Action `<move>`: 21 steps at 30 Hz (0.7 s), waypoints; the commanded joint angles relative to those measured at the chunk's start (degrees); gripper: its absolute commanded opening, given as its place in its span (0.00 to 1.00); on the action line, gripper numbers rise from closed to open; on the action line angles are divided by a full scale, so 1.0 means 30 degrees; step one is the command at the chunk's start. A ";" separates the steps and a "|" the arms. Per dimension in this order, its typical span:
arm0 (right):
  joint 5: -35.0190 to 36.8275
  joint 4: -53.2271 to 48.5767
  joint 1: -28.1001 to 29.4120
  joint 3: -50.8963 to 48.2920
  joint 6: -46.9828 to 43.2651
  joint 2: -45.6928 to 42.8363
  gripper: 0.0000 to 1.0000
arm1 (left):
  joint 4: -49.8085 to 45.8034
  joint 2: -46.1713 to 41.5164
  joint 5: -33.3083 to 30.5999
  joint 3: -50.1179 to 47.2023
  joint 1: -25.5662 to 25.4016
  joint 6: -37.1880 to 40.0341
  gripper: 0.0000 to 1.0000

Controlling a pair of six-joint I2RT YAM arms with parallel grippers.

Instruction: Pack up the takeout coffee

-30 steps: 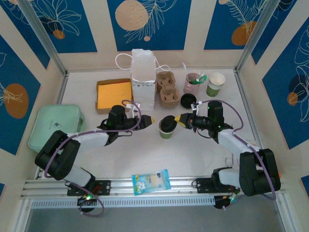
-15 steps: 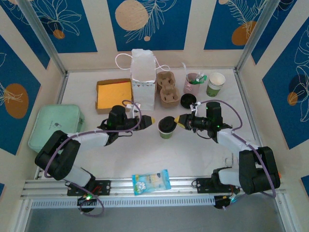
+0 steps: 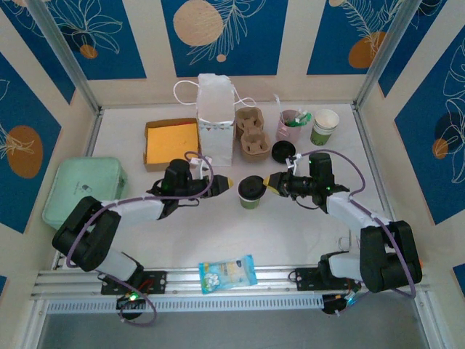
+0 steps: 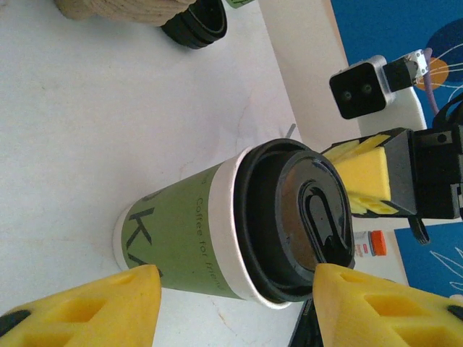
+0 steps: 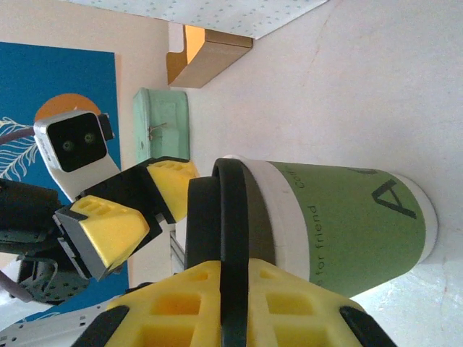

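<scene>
The takeout coffee cup [image 3: 251,193] stands upright mid-table, green-sided with a white rim [image 4: 188,231] and a black lid [image 4: 304,217] on top. My right gripper [image 3: 269,180] meets it from the right and is shut on the lid's edge [image 5: 231,210], one yellow finger [image 5: 173,303] on each side of the rim. My left gripper [image 3: 227,182] hangs open just left of the cup, its fingers [image 4: 79,307] spread narrower than the cup and not touching it. The brown pulp carrier [image 3: 251,134] sits behind, beside the white bag.
A white paper bag [image 3: 216,120] and an orange open box [image 3: 172,142] stand at the back. A pink cup with stirrers [image 3: 290,125], a second green cup [image 3: 325,127] and a loose black lid [image 3: 282,151] are back right. A mint container [image 3: 80,190] lies left, a snack packet [image 3: 227,273] near front.
My right gripper has stayed at the cup's lid. The left arm and the cup have stayed where they were.
</scene>
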 commanded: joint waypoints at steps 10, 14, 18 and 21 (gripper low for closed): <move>0.1143 -0.2129 0.0381 0.0389 -0.1088 -0.0681 0.19 | -0.1046 -0.0475 -0.0533 0.0834 -0.0543 0.0941 0.57; 0.1287 -0.2553 0.0402 0.0585 -0.1248 -0.0741 0.20 | -0.1180 -0.0476 -0.0604 0.0956 -0.0604 0.1030 0.57; 0.1374 -0.2734 0.0443 0.0725 -0.1254 -0.0832 0.20 | -0.1366 -0.0421 -0.0634 0.1098 -0.0706 0.1145 0.57; 0.1418 -0.2821 0.0502 0.0843 -0.1279 -0.0801 0.23 | -0.1509 -0.0388 -0.0638 0.1186 -0.0807 0.1234 0.57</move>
